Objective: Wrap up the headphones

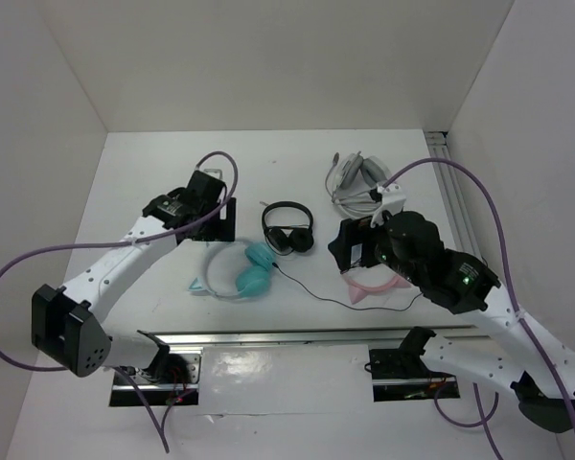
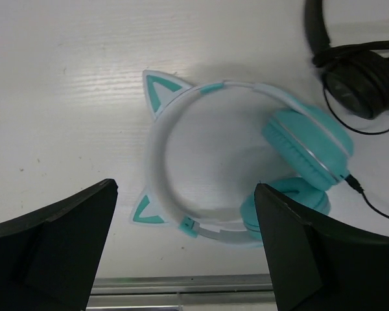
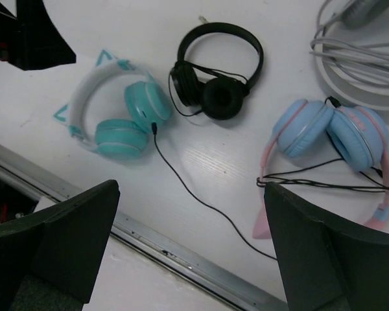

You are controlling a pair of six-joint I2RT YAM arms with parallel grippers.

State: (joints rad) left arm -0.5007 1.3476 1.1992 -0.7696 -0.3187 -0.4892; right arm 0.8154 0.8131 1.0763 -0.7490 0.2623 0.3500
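Okay, headphones (image 2: 308,146) flat: teal cups, white cat-ear band, black cable (image 3: 194,194) loose; left gripper (image 2: 186,186), right gripper (image 3: 192,186) spread, empty.

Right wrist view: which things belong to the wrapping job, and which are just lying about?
Job: teal cat-ear headphones; their loose black cable.
Lying about: black headphones; pink-banded headphones with blue cups; grey-white headset.
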